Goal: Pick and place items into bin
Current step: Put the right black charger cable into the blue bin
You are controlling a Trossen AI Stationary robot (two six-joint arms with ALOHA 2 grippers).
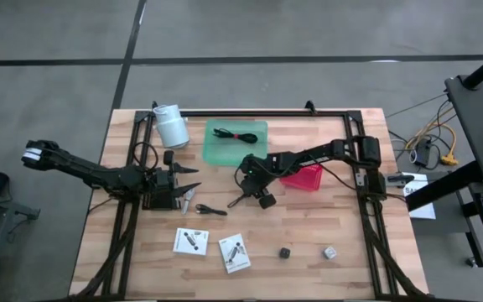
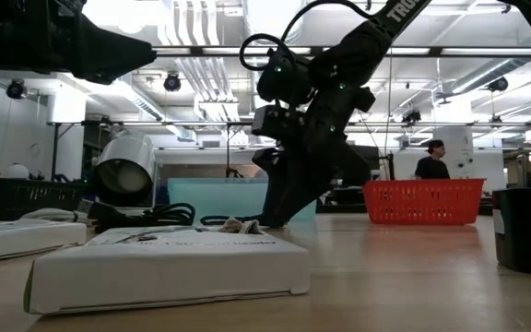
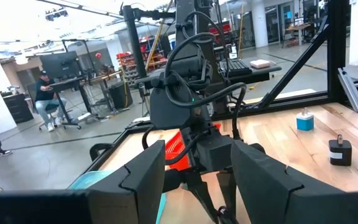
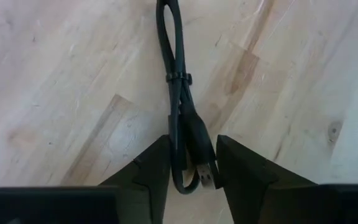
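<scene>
Pale wooden slatted counter [image 1: 309, 260], framed in black rails.

Right hand [image 4: 191, 171]: lowered near the counter's centre, its two dark fingers standing on either side of a thin black bundled cable [image 4: 182, 99] that lies flat on the wood; the fingers are narrowly apart with the cable's plug end between them. Whether they press it I cannot tell.

Left hand [image 1: 193, 190]: waiting raised over the counter's left side, fingers partly open, nothing between them.

Translucent green rectangular bin [image 1: 236, 143]: at the far middle, with a second coiled black cable [image 1: 235, 136] inside.

Red mesh plastic basket [image 1: 304, 177]: just beside the right arm, partly under it.

White cylindrical container [image 1: 172, 126]: far left, beside the green bin.

Short black cable [image 1: 210, 210]: on the wood near the left hand.

Two white square printed cards [image 1: 191, 242]: near edge, left of centre, side by side.

Small dark cube [image 1: 284, 252] and small pale cube [image 1: 329, 252]: near edge, right of the cards, apart from each other.
</scene>
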